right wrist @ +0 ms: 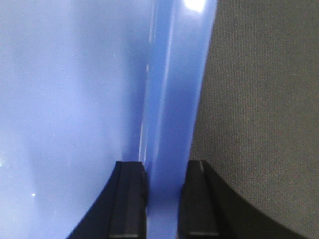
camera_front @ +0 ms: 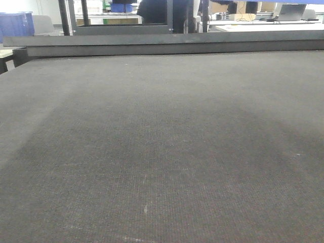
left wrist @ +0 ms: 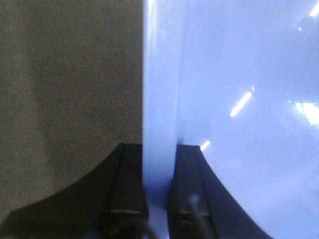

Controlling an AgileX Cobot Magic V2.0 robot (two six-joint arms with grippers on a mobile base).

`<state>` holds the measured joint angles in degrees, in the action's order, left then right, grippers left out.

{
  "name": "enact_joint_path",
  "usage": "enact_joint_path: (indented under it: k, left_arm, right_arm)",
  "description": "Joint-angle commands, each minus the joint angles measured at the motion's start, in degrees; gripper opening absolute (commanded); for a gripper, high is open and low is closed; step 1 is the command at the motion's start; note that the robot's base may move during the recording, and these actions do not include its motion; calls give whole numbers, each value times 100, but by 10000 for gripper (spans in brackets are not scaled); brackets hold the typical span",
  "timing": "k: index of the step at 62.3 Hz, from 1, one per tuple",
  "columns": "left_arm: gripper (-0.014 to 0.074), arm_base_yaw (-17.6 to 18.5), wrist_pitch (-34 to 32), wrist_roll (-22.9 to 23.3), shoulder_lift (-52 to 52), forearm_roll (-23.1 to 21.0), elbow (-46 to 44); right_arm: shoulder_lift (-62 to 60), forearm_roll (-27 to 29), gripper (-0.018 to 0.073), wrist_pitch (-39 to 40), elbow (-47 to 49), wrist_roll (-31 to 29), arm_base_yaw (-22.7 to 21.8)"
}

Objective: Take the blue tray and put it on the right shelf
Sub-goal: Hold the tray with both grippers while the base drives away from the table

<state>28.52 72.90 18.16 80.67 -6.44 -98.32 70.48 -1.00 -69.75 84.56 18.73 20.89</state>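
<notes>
Both arms on the load: my left gripper (left wrist: 159, 167) and right gripper (right wrist: 163, 172) each clamp narrow on opposite rims of the blue tray (left wrist: 239, 99), 1 finger inside the wall and 1 outside. The tray spans between my 2 wrists above the dark table mat (camera_front: 162, 152); whether it rests on the mat, I cannot tell. The risk: the glossy rim could slide from these thin pinches, or uneven travel of the 2 arms could twist the tray loose. Only the wrist views show the grips; the front view shows mostly mat, with a strip of the tray at the top right and distant furniture and dark-blue bins (camera_front: 15, 23). I cannot pick out the right shelf.
</notes>
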Motion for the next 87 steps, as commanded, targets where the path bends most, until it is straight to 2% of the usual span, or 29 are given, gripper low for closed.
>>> enact_joint_path:
  k: [1, 87]
  left_arm:
    - [-48, 29, 381, -66, -193, -179, -133]
    - [-48, 29, 381, -66, -193, -179, -133]
  right_arm:
    - [-153, -32, 66, 333, 145, -122, -16]
    - [-137, -32, 66, 333, 145, -122, -16]
